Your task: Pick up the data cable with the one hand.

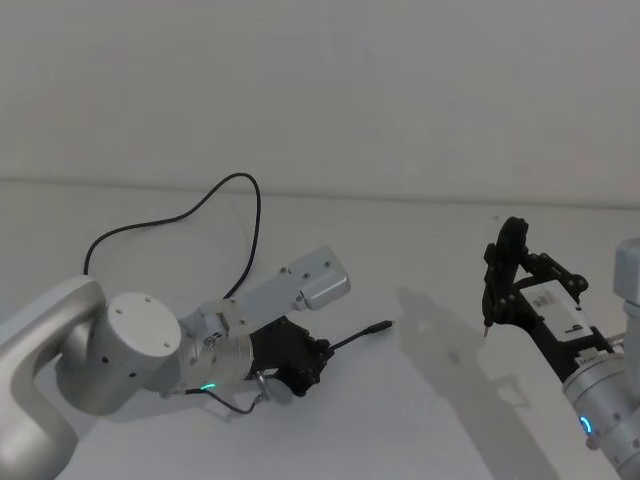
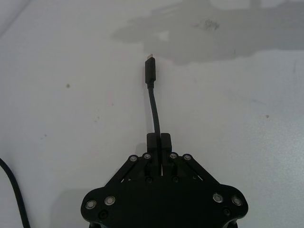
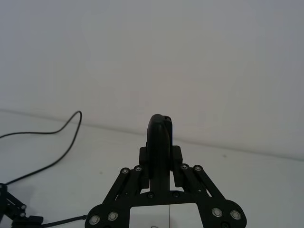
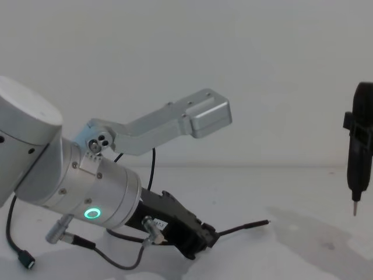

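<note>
The data cable (image 2: 153,95) is found pinched just behind its plug between the closed fingers (image 2: 166,142) of the left gripper (image 2: 158,138), low over the white table (image 2: 71,71). Slippage of so thin a cord is judged possible; snagging could be caused by the loop trailed behind. The right gripper (image 3: 160,159) is moving, off to the side, clamped on a slim black tool (image 3: 159,130).

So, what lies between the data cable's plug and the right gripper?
Nothing: in the head view the table between the data cable's plug and the right gripper, holding a black tool, is bare but for a shadow.
</note>
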Motion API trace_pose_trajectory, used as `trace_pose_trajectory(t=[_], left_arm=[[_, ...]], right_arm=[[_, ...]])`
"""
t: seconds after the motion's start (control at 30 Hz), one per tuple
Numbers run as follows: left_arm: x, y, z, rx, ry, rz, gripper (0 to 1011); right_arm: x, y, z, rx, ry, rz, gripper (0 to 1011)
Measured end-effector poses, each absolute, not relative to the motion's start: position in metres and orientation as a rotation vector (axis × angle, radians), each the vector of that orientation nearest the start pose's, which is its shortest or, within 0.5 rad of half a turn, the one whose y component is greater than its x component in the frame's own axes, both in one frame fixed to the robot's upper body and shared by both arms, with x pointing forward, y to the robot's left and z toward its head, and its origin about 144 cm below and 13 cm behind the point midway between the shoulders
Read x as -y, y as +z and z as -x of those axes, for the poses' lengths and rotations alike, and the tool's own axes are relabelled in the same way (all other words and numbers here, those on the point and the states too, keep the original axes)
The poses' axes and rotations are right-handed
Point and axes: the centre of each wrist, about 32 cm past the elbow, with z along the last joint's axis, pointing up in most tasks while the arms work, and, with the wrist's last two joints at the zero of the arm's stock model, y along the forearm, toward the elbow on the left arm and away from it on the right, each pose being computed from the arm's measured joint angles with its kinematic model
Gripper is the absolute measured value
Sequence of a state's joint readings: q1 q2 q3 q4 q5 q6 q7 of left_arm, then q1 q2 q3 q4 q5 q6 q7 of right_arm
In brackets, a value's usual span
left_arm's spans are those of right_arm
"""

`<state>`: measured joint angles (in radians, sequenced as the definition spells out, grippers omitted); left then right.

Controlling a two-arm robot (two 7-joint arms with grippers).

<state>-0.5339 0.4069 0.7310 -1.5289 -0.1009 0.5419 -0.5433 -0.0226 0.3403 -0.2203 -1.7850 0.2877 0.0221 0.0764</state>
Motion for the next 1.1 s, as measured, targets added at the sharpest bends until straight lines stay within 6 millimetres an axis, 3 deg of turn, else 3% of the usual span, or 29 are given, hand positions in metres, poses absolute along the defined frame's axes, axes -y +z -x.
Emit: trace_pose_trajectory(t=[1.1], left_arm=[[-0.191,1.257,-0.513,0.368,0.432,-0.4,46]], right_arm=[[0.243,1.233,-0.427,0.086,-1.053,-0.212,268]])
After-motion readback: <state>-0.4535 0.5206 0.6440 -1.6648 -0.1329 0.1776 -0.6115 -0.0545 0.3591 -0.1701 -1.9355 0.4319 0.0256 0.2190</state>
